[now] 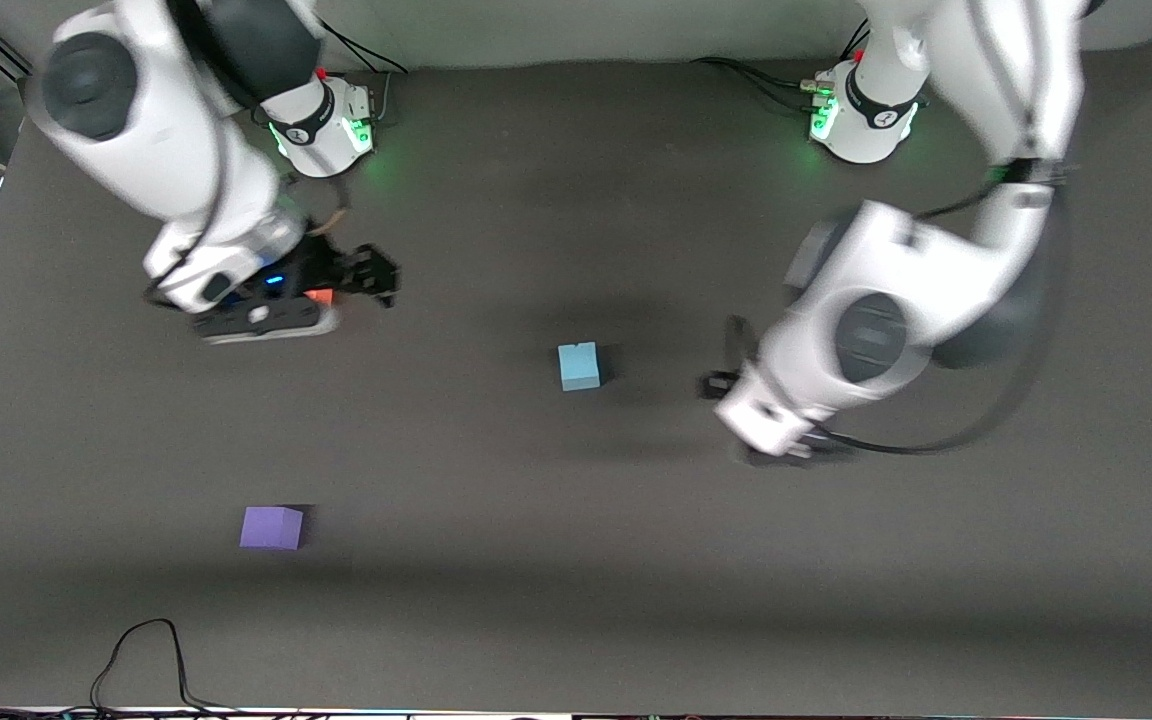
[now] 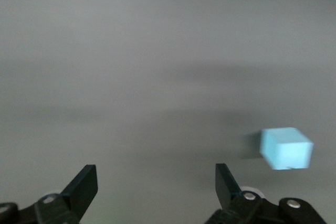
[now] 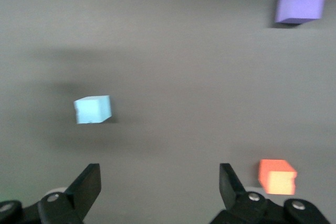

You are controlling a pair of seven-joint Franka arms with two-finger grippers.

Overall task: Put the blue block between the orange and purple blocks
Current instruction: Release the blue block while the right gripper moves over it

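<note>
The light blue block (image 1: 579, 366) sits near the middle of the dark table. It also shows in the left wrist view (image 2: 286, 148) and the right wrist view (image 3: 93, 109). The orange block (image 1: 319, 295) lies toward the right arm's end, partly hidden under the right hand, and is plain in the right wrist view (image 3: 277, 176). The purple block (image 1: 272, 527) lies nearer the front camera than the orange one and shows in the right wrist view (image 3: 300, 4). My right gripper (image 1: 383, 280) (image 3: 157, 182) is open and empty over bare table beside the orange block. My left gripper (image 1: 726, 362) (image 2: 156, 182) is open and empty over bare table beside the blue block.
The two arm bases (image 1: 326, 125) (image 1: 861, 120) stand along the table's edge farthest from the front camera. A black cable (image 1: 146, 655) loops onto the table at the edge nearest the front camera, toward the right arm's end.
</note>
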